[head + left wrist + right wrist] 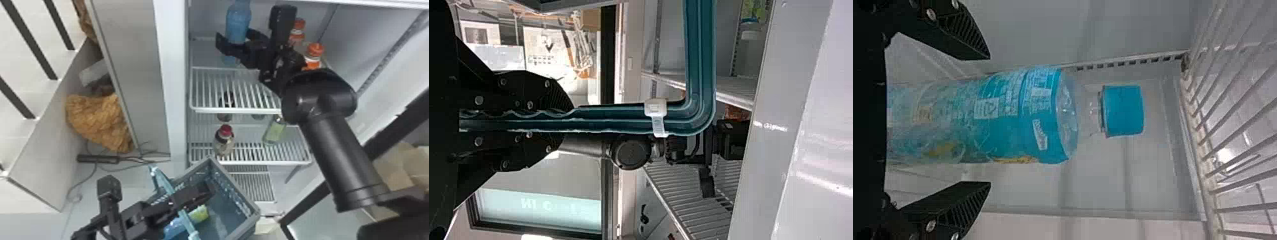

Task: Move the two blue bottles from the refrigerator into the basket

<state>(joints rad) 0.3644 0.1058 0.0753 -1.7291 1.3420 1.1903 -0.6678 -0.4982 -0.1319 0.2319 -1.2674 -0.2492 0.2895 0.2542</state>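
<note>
In the refrigerator (172,79), the right tool (234,40) has its fingers spread around a blue bottle (238,20), near two orange-capped bottles (314,52). A red-capped bottle (224,138) and a green bottle (274,131) sit on a lower shelf (249,162). The left tool (207,191) crosses the handle (166,185) of the basket (255,214), where another blue bottle (176,227) lies.

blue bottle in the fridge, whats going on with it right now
The robot's right hand is open around a blue bottle standing in the refrigerator, one finger on each side, not closed on it. The left hand grips the handle of the basket. Something blue, probably the other bottle, lies in the basket.
</note>
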